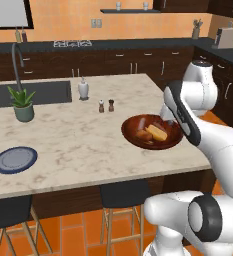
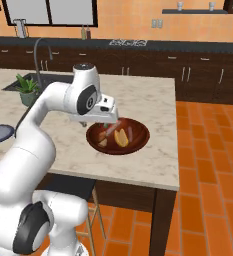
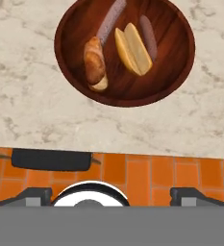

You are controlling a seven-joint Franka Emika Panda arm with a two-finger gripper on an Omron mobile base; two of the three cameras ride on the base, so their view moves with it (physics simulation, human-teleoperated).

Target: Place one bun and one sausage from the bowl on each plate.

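- A wide, shallow, reddish-brown bowl (image 3: 125, 48) sits on the marble worktop (image 1: 73, 142), near the edge closest to the robot.
- Inside the bowl lie two buns and two sausages: a browned bun (image 3: 95, 64), a paler split bun (image 3: 133, 49) beside it, a greyish sausage (image 3: 110, 20) and a darker sausage (image 3: 148, 37).
- The white arm bends at the elbow over the worktop, with its hand held above the near side of the bowl and the camera on it looking down into the bowl.
- The gripper (image 2: 106, 124) hangs over the bowl's rim; its fingers (image 3: 190, 194) are spread wide apart and hold nothing.
- A blue plate (image 1: 15, 159) rests on the worktop, well apart from the bowl, at the far left end.
- A potted plant (image 1: 22, 103) stands beyond the plate, by the sink.
- Two small shakers (image 1: 106, 105) stand between the plant and the bowl.
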